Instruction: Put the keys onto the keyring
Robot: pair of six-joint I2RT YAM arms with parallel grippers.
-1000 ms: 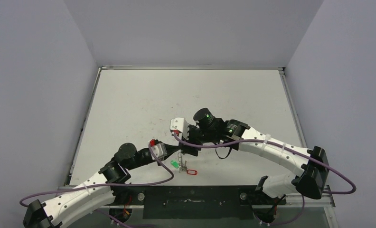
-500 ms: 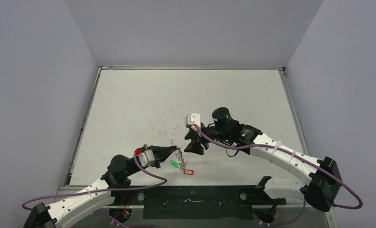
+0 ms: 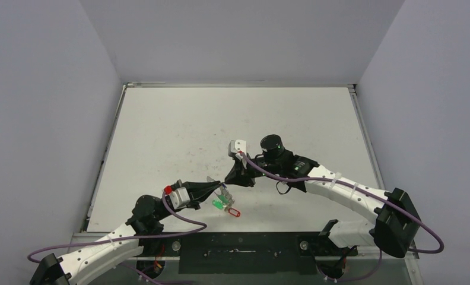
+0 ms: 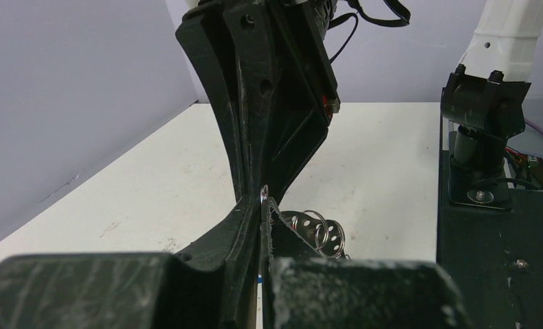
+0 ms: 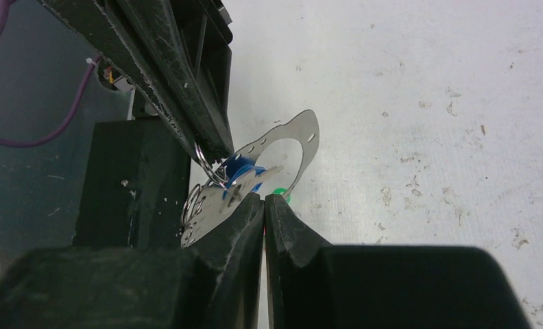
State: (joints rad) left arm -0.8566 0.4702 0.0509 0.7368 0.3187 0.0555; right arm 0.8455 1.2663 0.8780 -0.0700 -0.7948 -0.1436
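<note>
The left end effector [image 4: 263,205] pinches the keyring [image 5: 282,132] by a rim loop. The right end effector [image 5: 263,200] — clenched — touches its rim, a blue-tagged key [image 5: 240,168] just beyond.

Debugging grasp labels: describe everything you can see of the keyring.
The keyring is a thin silver sheet-metal hoop with an open centre, small holes along its rim and wire loops on it. It sits tilted between the arms. The left gripper pinches one loop; the right gripper is shut beside a blue-tagged key at its rim.
</note>
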